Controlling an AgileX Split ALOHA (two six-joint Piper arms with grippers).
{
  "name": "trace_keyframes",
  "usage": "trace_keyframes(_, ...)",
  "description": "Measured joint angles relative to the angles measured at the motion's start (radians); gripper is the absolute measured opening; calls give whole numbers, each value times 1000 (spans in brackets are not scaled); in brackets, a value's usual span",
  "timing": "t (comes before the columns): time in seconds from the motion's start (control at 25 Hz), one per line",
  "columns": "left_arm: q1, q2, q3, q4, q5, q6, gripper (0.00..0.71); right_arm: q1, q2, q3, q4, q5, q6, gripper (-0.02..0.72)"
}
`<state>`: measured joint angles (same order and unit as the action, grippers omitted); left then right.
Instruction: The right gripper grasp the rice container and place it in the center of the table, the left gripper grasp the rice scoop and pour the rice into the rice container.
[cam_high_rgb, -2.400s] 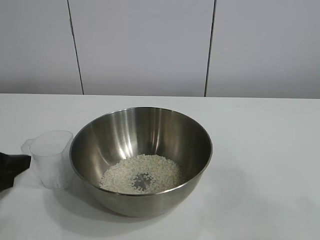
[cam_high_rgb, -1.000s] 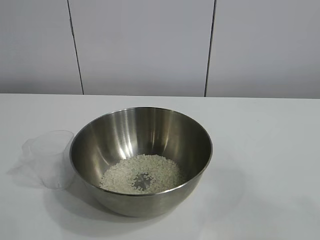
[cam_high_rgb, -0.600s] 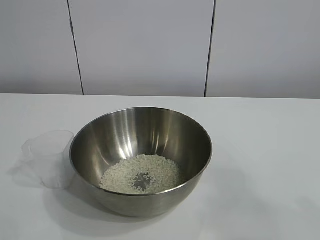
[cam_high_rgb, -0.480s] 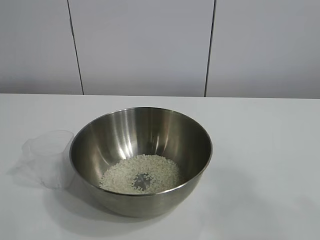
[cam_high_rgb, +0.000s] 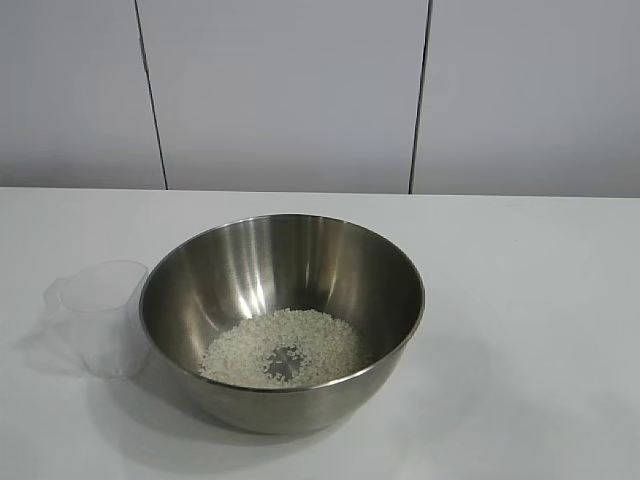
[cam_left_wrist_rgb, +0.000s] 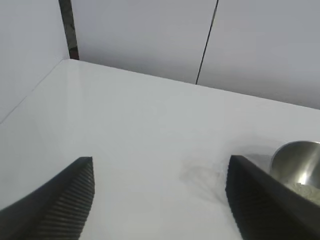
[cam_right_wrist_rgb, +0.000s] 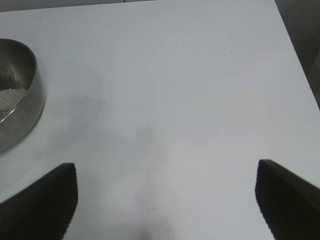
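Seeing rice (cam_high_rgb: 285, 348) heaped in steel bowl (cam_high_rgb: 283, 320) mid-table, we judge pouring done. Clear scoop (cam_high_rgb: 100, 315) stands empty beside it. Left gripper (cam_left_wrist_rgb: 160, 197), right gripper (cam_right_wrist_rgb: 167, 200) spread wide, holding nothing.

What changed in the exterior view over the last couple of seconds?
The left hand, earlier a dark shape at the exterior view's left edge beside the rice scoop, has pulled out of that view; it is open and empty. The scoop stands upright and empty beside the rice container, unmoved, rice still inside. The right hand is open over bare table.
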<state>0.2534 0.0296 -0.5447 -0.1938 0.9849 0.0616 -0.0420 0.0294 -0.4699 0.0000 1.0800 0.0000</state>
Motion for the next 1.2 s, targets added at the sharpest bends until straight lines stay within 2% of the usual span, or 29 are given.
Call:
trace_keyframes(0.08, -1, -2, 7, 1, 4, 0, 534, 0, 0, 0, 0, 0, 0, 661)
trace_keyframes(0.24, -34, -6, 7, 9, 7, 0, 534, 0, 0, 0, 0, 0, 0, 661)
trace_keyframes(0.44, -67, -6, 29, 84, 6, 13, 534, 0, 0, 0, 0, 0, 0, 661)
trace_keyframes(0.68, -70, -6, 47, 97, 2, 15, 534, 0, 0, 0, 0, 0, 0, 661)
trace_keyframes(0.88, -124, -6, 47, 99, 4, 7, 534, 0, 0, 0, 0, 0, 0, 661)
trace_keyframes(1.08, -169, -6, 43, 100, 116, 0, 534, 0, 0, 0, 0, 0, 0, 661)
trace_keyframes(1.2, -174, -6, 43, 103, 118, 1, 534, 0, 0, 0, 0, 0, 0, 661)
